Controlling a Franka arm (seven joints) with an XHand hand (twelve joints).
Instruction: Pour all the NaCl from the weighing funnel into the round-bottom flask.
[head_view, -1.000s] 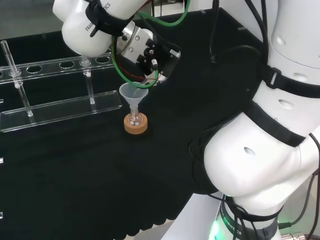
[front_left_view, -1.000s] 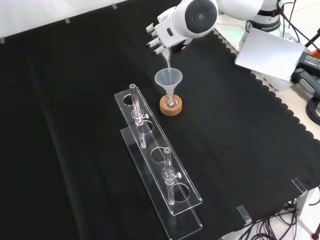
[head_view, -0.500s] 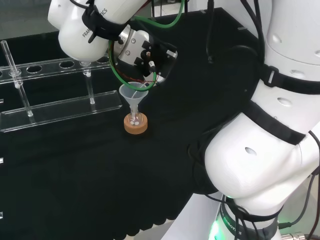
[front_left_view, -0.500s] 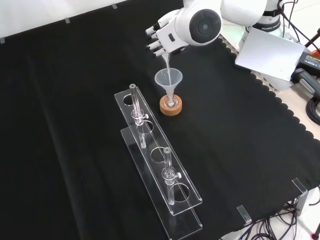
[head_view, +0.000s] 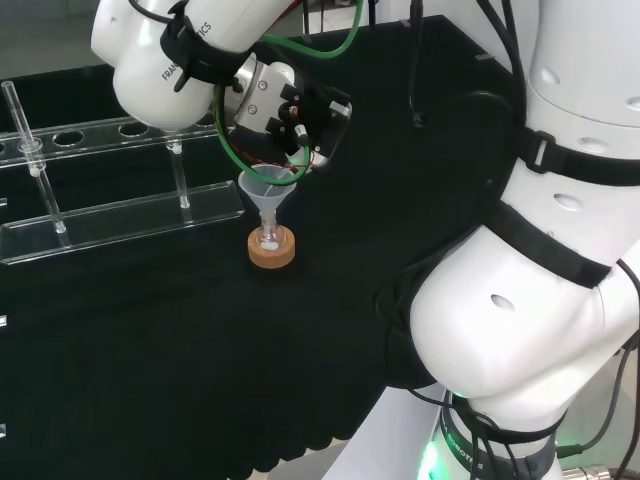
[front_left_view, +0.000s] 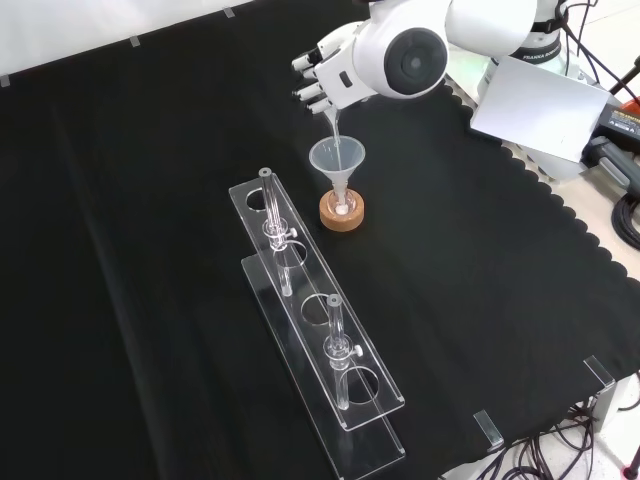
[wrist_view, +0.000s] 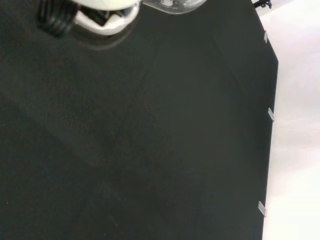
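In the front view the arm's white link (front_left_view: 405, 60) hides the hand's palm, and the flask (front_left_view: 342, 208) seems too small to judge.

Print noted: one line of dark lettering on the white arm link (head_view: 186, 46), head view (a maker's mark, not transcribed). Front view, right edge: a label on a black box (front_left_view: 622, 120), too small to read.

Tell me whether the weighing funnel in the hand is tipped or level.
Tipped. In the front view the weighing funnel slants down from the hand, its narrow end pointing into the wide funnel set in the flask.
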